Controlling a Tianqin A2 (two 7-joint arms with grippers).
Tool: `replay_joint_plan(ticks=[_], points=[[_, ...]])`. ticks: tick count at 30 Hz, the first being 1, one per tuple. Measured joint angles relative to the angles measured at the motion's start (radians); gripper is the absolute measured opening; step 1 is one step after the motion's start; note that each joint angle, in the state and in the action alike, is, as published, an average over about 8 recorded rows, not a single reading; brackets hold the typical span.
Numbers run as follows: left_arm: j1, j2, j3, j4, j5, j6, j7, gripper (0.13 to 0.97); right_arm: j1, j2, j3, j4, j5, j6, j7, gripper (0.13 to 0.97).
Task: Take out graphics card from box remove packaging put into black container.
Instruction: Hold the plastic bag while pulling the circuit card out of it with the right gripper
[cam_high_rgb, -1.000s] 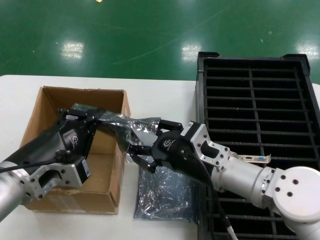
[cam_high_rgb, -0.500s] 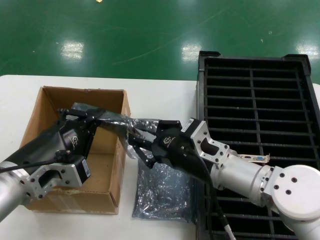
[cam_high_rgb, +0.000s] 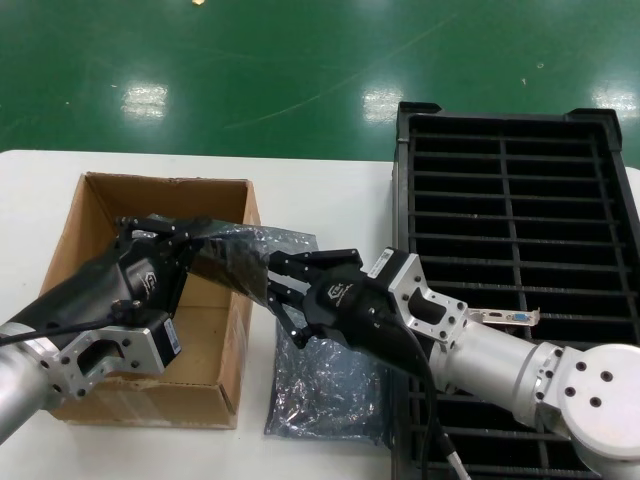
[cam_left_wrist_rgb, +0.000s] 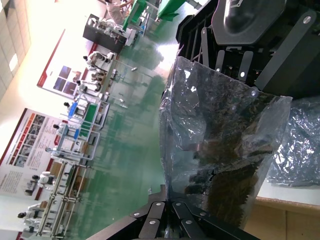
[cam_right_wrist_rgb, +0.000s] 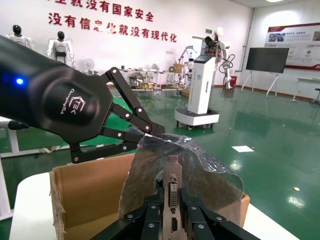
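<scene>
Right hand (cam_high_rgb: 275, 288), open a second ago, has now closed on the card (cam_right_wrist_rgb: 172, 192) at the bag's (cam_high_rgb: 235, 262) open end above the box (cam_high_rgb: 225, 385) edge, while the left hand (cam_high_rgb: 165, 232) pinches the far end, so pulling apart should free the card.

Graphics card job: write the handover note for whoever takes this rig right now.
Left gripper: shut on the far end of the bagged graphics card, above the box's right wall.
Right gripper: shut on the near end, at the card's bracket, as the right wrist view shows.
Packaging is around the card, stretched between both grippers.
Done: another graphics card sits in the black container; an empty bag lies on the table between box and container.
Left: pull this card out of its bag, slot it into the container.
</scene>
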Motion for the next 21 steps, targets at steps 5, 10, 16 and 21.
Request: replay_joint_plan(ticks=[5, 10, 16, 21], points=[[0.000, 0.000, 0.000, 0.000, 0.000, 0.000, 0.000, 0.140, -0.010, 0.012, 0.006, 0.021, 0.008, -0.002, -0.003, 0.185], [0.000, 0.000, 0.000, 0.000, 0.000, 0.000, 0.000, 0.140, -0.034, 0.046, 0.022, 0.083, 0.034, -0.015, -0.001, 0.185], [0.000, 0.000, 0.000, 0.000, 0.000, 0.000, 0.000, 0.140, -0.079, 0.112, 0.044, 0.184, 0.070, -0.042, -0.007, 0.185], [0.000, 0.000, 0.000, 0.000, 0.000, 0.000, 0.000, 0.140, -0.122, 0.178, 0.074, 0.265, 0.106, -0.062, -0.023, 0.185]])
